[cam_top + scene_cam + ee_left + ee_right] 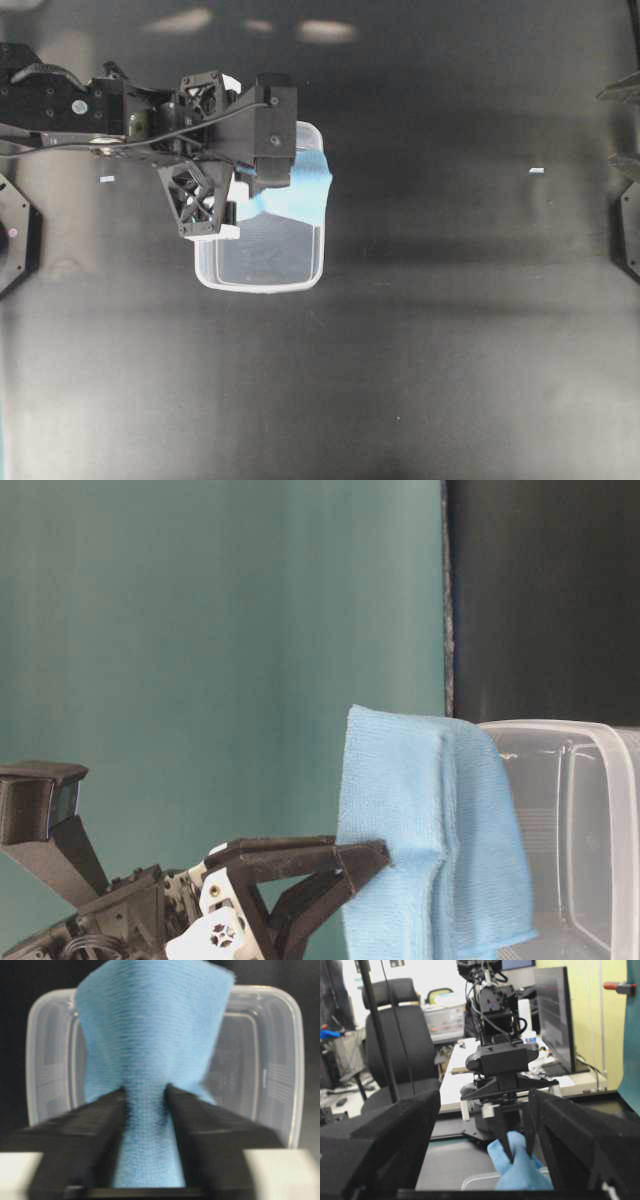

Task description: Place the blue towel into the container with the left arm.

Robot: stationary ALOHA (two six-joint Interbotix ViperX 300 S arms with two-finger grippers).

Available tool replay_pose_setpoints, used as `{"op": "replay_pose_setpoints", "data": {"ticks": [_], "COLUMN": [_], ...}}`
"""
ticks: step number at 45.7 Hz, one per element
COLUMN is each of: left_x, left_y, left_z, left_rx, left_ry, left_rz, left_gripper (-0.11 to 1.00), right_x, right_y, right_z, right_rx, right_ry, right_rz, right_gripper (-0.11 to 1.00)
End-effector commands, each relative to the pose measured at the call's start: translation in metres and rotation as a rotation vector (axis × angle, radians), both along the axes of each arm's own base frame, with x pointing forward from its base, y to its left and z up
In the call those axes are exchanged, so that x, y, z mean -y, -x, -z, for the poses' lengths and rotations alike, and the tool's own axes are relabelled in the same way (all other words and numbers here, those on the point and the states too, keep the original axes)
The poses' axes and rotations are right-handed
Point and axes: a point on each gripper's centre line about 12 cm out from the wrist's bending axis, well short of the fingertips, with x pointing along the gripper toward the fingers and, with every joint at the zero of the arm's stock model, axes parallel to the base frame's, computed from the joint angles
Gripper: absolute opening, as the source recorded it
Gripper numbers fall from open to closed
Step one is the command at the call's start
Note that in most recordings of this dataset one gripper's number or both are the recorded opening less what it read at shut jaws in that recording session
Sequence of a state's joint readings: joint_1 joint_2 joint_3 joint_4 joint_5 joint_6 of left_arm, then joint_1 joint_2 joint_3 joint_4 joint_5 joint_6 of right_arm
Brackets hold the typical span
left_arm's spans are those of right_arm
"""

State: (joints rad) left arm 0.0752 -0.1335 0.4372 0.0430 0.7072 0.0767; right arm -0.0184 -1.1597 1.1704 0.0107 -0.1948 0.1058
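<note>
My left gripper (255, 190) is shut on the blue towel (298, 195) and holds it above the far end of the clear container (262, 270). In the left wrist view the black fingers (95, 1120) pinch a fold of the towel (150, 1035), with the container (260, 1060) behind it. From table level the towel (430, 840) hangs off the gripper (372, 865) beside the container (590, 810). My right gripper (485, 1105) is open and empty at the far right edge (625, 128). Its view shows the towel (520, 1167) in the left gripper and the container rim (480, 1181).
Two small white scraps lie on the dark table (420, 330), one at the left (108, 179) and one at the right (536, 171). Black arm bases sit at both side edges. A teal wall (220, 660) stands behind.
</note>
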Motion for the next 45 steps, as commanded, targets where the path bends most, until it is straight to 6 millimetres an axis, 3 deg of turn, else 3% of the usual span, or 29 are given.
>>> {"op": "replay_pose_setpoints", "data": {"ticks": [1, 6, 11, 15, 21, 29, 33, 39, 45], "left_x": [0.000, 0.000, -0.001, 0.000, 0.001, 0.007, 0.009, 0.016, 0.025], "left_y": [0.000, 0.000, 0.003, 0.007, 0.020, 0.056, 0.079, 0.110, 0.121], "left_z": [-0.008, -0.010, -0.023, -0.040, -0.080, -0.132, -0.139, -0.134, -0.123], "left_rx": [0.035, 0.053, 0.110, 0.182, 0.354, 0.639, 0.744, 0.840, 0.868], "left_ry": [-0.005, 0.004, 0.026, 0.048, 0.060, 0.067, 0.065, 0.071, 0.086], "left_rz": [0.000, -0.012, -0.053, -0.083, -0.092, -0.076, -0.066, -0.043, -0.008], "left_gripper": [0.42, 0.74, 0.90, 0.87, 0.85, 0.85, 0.85, 0.85, 0.85], "right_x": [0.000, 0.000, 0.001, 0.002, 0.002, 0.003, 0.003, 0.003, 0.003], "right_y": [-0.002, -0.001, 0.001, 0.004, 0.009, 0.011, 0.012, 0.013, 0.013], "right_z": [-0.002, -0.002, -0.003, -0.007, -0.008, -0.003, -0.002, 0.000, 0.000], "right_rx": [0.000, 0.003, 0.011, 0.031, 0.045, 0.009, -0.012, -0.027, -0.027], "right_ry": [-0.005, -0.005, -0.004, -0.004, -0.005, -0.004, -0.005, -0.007, -0.005], "right_rz": [0.001, 0.001, 0.003, 0.014, 0.015, 0.017, 0.020, 0.020, 0.020], "right_gripper": [0.69, 0.69, 0.69, 0.69, 0.69, 0.69, 0.69, 0.69, 0.69]}}
